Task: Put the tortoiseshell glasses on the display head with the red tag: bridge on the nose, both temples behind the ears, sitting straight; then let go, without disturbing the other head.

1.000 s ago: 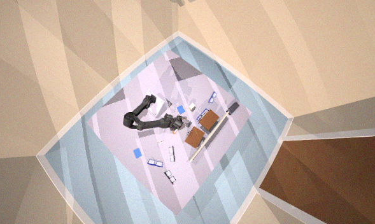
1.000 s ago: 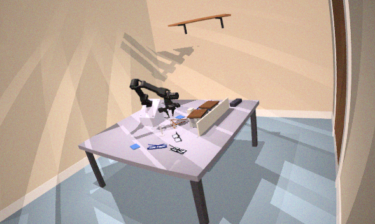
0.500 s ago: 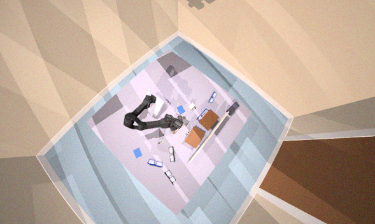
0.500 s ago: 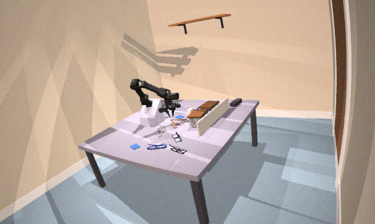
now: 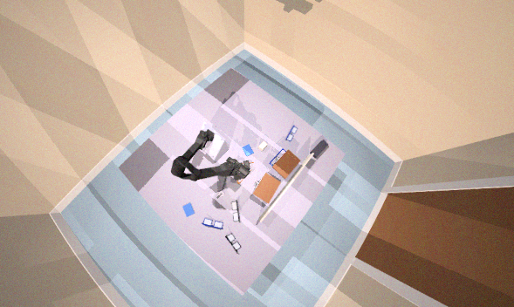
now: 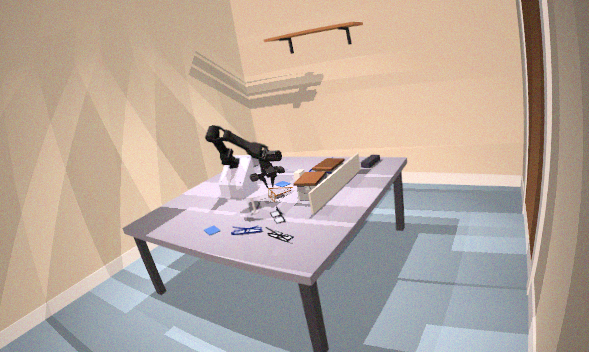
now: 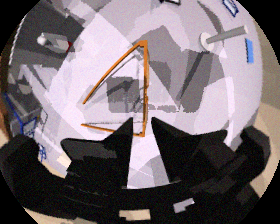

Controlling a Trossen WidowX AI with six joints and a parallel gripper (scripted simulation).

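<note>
On my table, two flat brown rectangular panels (image 5: 286,164) (image 5: 267,187) lie near a long, thin cream board (image 5: 286,188); a small blue square cloth (image 5: 188,209) lies well apart from them.
</note>
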